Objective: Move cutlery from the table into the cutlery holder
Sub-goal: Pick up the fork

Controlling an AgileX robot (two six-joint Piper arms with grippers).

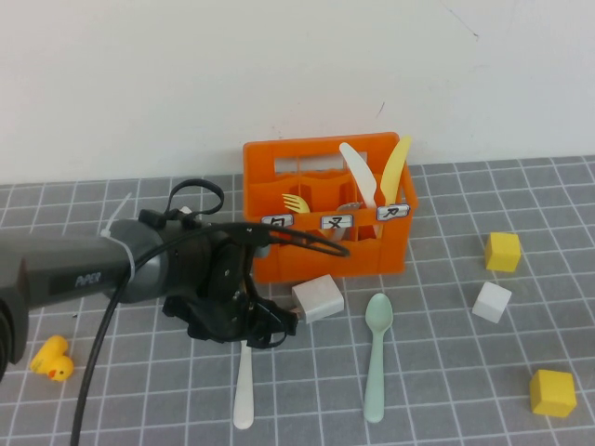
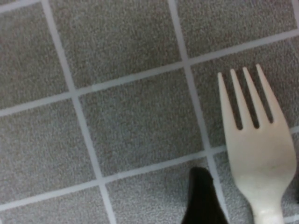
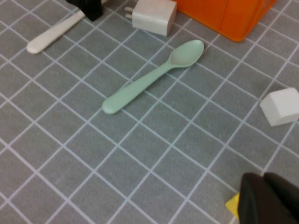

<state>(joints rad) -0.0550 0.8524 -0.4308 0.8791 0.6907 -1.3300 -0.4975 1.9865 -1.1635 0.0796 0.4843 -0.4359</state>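
The cream-white fork (image 1: 244, 390) lies flat on the grey tiled table (image 1: 446, 372), handle toward the front edge. In the left wrist view its tines (image 2: 252, 149) point away. My left gripper (image 1: 244, 325) is down over the fork's head and stands open (image 2: 252, 198). One black finger (image 2: 202, 198) sits beside the fork neck with a gap between them. The mint-green spoon (image 1: 376, 358) (image 3: 154, 77) lies to the fork's right, untouched. The orange cutlery holder (image 1: 372, 255) (image 3: 229, 14) stands behind both. My right gripper (image 3: 264, 186) is shut and empty, hovering over the tiles on the right.
A white plug block (image 1: 318, 297) (image 3: 154, 15) sits just in front of the crate. To the right lie a white cube (image 1: 491, 301) (image 3: 282, 106) and two yellow cubes (image 1: 502, 251) (image 1: 552, 392). A yellow duck (image 1: 52, 359) rests front left. A white knife (image 1: 358, 172), a yellow knife (image 1: 394, 172) and a small yellow fork (image 1: 296, 203) stand in the crate.
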